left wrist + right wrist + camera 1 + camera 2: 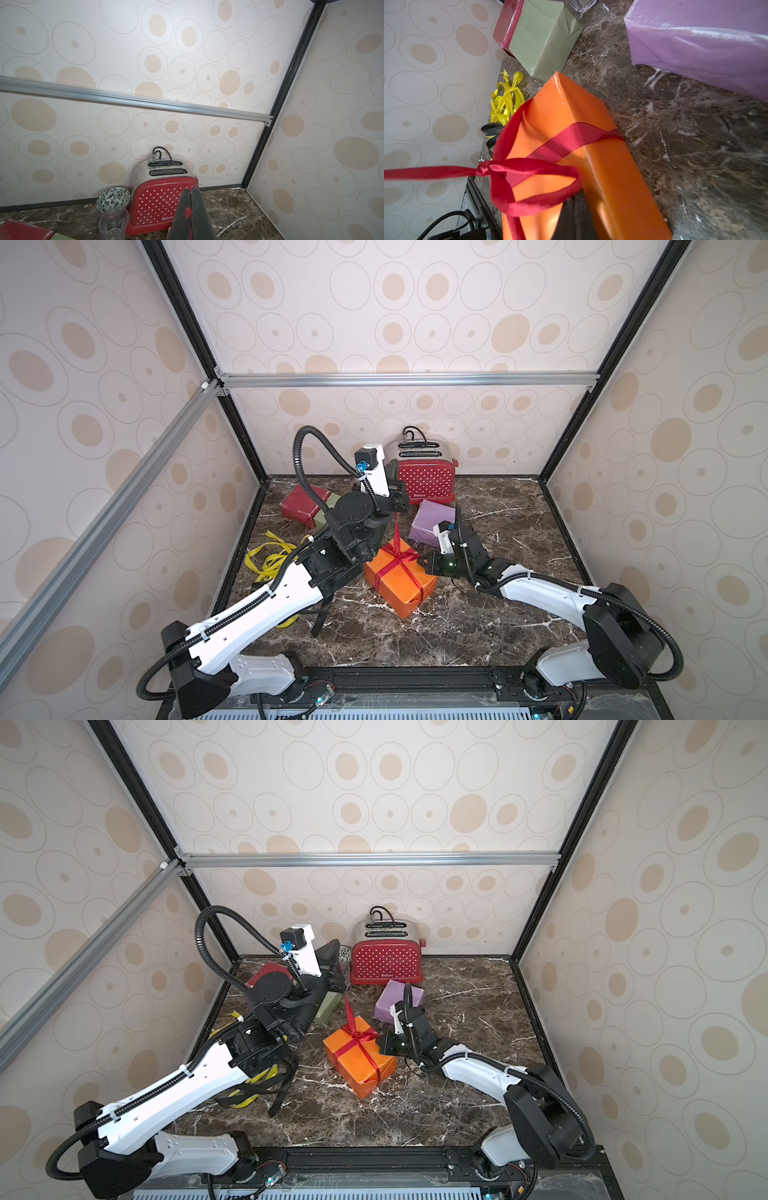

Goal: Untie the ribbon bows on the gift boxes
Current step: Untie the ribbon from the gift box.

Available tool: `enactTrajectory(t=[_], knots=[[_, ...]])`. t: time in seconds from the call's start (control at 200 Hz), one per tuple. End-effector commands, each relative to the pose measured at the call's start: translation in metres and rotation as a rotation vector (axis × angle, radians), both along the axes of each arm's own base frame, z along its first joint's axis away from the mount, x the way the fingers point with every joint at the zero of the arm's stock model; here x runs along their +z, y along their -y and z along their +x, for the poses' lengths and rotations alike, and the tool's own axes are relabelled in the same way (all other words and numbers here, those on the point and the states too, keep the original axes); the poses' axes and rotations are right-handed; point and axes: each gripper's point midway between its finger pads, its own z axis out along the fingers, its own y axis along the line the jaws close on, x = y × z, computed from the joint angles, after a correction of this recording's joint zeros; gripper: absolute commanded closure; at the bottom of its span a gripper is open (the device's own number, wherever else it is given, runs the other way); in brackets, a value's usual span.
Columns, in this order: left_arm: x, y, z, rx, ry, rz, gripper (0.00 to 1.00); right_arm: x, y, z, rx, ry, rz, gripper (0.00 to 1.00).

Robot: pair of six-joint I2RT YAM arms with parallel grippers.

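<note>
1. Red ribbon (566,139): still knotted on the orange box (401,585). The knot (483,169) sits below my left claw (191,193) and just ahead of my right claw (576,202).
2. Left claw: jaws together, clamped on the ribbon's tail, which runs taut down to the knot.
3. Right claw: jaws together at the far end of the single loop, low against the box top. Can't tell whether it actually nips the loop.
4. Handling, my read: satin is soft, thin, slick, and slips from a light pinch. Take it flat across the tail, away from the knot.
5. Box looks light, paper-wrapped. It probably lifts or skids on the bench (457,626) unless braced.
6. Past the box from my right claw: yellow ribbons (506,99) and black ribbon (493,133) lie loose, and the olive box (542,41) shows no ribbon. The lilac box (695,41) is close beside that claw's wrist.
</note>
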Motion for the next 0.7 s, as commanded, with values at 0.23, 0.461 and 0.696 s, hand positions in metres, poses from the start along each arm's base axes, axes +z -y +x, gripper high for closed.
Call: enactTrajectory(t=[0.23, 0.461, 0.696], knots=[[0.040, -0.005, 0.015, 0.104, 0.040, -0.015, 1.00, -0.066, 0.025, -0.028, -0.011, -0.196, -0.180, 1.00], [0.028, -0.007, 0.029, 0.167, 0.011, 0.003, 1.00, -0.064, 0.022, -0.026, 0.003, -0.185, -0.173, 1.00], [0.004, -0.017, 0.058, 0.196, -0.114, 0.060, 1.00, -0.065, 0.017, -0.026, 0.018, -0.194, -0.158, 1.00]])
